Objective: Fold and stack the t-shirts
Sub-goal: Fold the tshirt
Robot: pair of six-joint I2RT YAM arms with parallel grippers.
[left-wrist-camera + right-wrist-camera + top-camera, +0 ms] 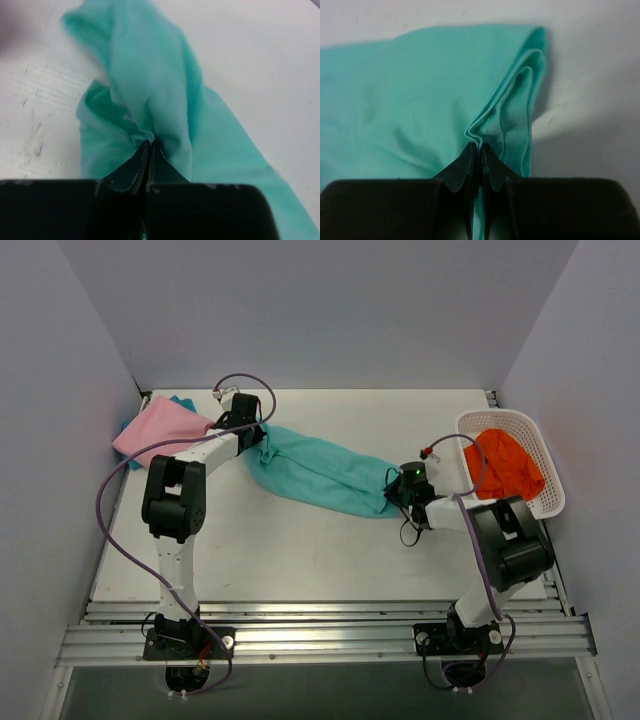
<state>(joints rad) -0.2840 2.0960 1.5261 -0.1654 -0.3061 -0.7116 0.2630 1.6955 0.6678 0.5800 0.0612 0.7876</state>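
Now your left gripper [148,148] and right gripper [479,148] are each clamped on opposite ends of the teal t-shirt [318,472], so next probably draw it taut and lay it flat for folding.

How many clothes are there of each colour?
teal shirt: 1
pink shirt: 1
orange cloth: 1
Total: 3
A bluish edge peeks out from under the pink shirt. I cannot tell what it is, so it is not counted.
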